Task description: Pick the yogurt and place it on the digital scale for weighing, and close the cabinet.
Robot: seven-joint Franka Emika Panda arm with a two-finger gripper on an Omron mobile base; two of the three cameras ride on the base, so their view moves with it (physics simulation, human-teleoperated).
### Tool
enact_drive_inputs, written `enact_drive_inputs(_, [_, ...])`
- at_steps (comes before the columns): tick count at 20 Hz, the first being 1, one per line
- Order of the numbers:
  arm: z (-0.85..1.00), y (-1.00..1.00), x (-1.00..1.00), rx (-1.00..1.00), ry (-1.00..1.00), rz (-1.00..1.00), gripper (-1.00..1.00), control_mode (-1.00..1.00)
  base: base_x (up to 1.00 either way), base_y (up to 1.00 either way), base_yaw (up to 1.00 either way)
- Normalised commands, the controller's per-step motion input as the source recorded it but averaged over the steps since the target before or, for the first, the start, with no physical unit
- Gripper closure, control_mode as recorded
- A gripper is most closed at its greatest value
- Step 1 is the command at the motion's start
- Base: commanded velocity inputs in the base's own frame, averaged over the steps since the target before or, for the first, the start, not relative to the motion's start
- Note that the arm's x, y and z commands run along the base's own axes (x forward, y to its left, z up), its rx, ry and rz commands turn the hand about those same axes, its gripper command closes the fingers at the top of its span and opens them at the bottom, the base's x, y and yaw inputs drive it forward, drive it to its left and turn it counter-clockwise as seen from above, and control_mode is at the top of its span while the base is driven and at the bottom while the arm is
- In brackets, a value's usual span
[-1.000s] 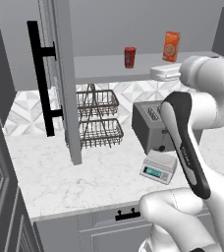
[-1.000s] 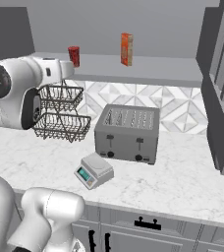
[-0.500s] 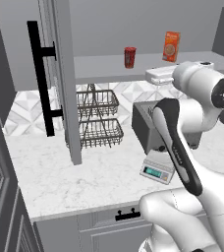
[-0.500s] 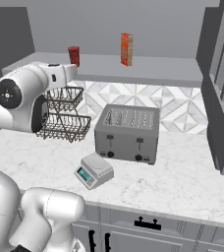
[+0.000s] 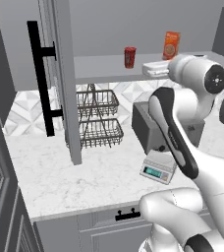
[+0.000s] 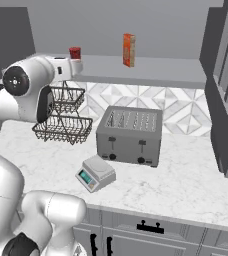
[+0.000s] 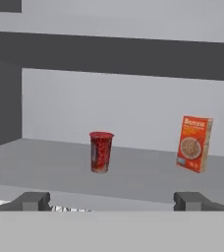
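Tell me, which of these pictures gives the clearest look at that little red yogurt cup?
The hand view: the yogurt stands upright near the middle of the picture on the cabinet shelf, nothing in front of it. In the left base view it is a small, distant cup; in the right base view it peeks up behind the robot's white hand.

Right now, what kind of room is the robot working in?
It looks like a kitchen, a rendered one. A four-slot toaster and a small digital scale sit on a marble-look counter, with a two-tier wire basket beside them. Above, the open cabinet holds a yogurt on its shelf.
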Motion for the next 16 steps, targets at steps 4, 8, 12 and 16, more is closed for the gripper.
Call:
enact_drive_inputs(4, [0.0, 0.0, 0.28, 0.0, 0.08, 0.0, -1.0, -1.0, 0.0, 0.0, 0.0])
enact_drive_inputs(8, [0.02, 0.0, 0.36, 0.0, 0.13, 0.0, -1.0, -1.0, 0.0, 0.0, 0.0])
enact_drive_inputs(12, [0.13, 0.01, 0.29, 0.0, 0.07, 0.0, -1.0, -1.0, 0.0, 0.0, 0.0])
enact_drive_inputs(16, [0.07, 0.05, 0.34, 0.0, 0.0, 0.0, -1.0, -1.0, 0.0, 0.0, 0.0])
